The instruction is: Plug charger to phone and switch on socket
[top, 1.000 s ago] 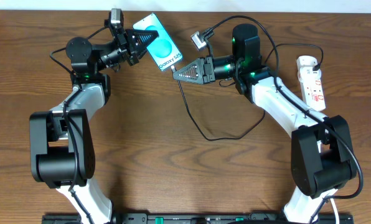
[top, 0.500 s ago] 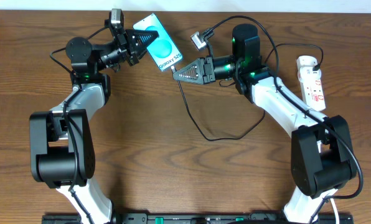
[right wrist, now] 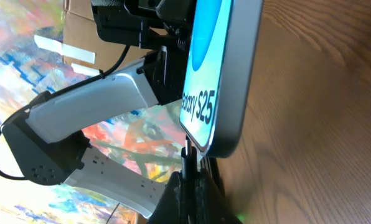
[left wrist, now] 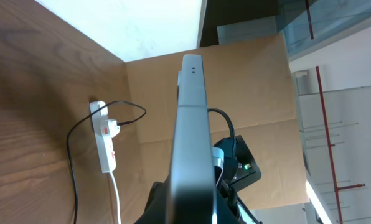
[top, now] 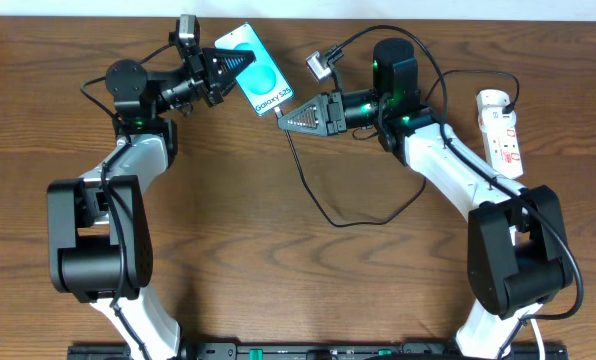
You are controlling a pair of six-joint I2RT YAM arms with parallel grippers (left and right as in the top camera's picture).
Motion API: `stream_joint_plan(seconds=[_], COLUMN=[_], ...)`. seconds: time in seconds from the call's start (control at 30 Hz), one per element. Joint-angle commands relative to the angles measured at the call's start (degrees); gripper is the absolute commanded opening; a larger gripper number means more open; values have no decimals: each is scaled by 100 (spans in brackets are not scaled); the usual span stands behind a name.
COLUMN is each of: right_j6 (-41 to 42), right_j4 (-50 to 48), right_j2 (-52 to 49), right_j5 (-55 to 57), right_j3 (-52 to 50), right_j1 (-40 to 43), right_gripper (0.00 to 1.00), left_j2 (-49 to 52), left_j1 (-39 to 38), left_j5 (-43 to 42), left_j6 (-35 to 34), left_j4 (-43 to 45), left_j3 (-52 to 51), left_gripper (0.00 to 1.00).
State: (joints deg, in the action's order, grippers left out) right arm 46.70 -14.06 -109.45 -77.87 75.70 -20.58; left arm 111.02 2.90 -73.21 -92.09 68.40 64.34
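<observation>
No shift vs 1 s ago: left gripper (top: 221, 68) clamped on teal-screened rectangular smartphone (top: 255, 72) held btwn both arms, right gripper (top: 282, 120) clamped on thin black charger cable (top: 318, 205), its end at phone's bottom edge, so prob. mid-insertion, w/ white power strip (top: 502, 133) switch not yet pressed.

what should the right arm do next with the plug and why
Probably ease the right gripper a little toward the phone, pushing the tip of the charger into the phone's bottom edge. The left gripper grips the phone, and the right wrist view shows the tip right at that edge, roughly lined up. Whether it is seated is unclear.
</observation>
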Motion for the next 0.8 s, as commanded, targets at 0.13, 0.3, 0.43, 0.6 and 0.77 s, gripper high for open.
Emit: stream_joint_plan(seconds=[0.13,0.3,0.43,0.6,0.77], right_j6=[-50,-50,-50,-52,-68], right_j4=[-26,-7,-4,-7,-7], right_j2=[-28,-28,-28,-28,-28], right_j5=[98,98,98,101,116], right_j3=[63,63,63,63,63], right_j1=[66,66,66,55,22], right_gripper=[1,1,1,1,1], left_j2=[11,11,11,11,11], left_j1=[92,90,90,90,22], left_j5=[-212,-125,-116,-105,-68], left_j6=[-188,-186,-184,-162,-155], left_j4=[92,92,94,92,94], left_j3=[61,61,61,61,61], left_gripper=[7,7,7,7,7])
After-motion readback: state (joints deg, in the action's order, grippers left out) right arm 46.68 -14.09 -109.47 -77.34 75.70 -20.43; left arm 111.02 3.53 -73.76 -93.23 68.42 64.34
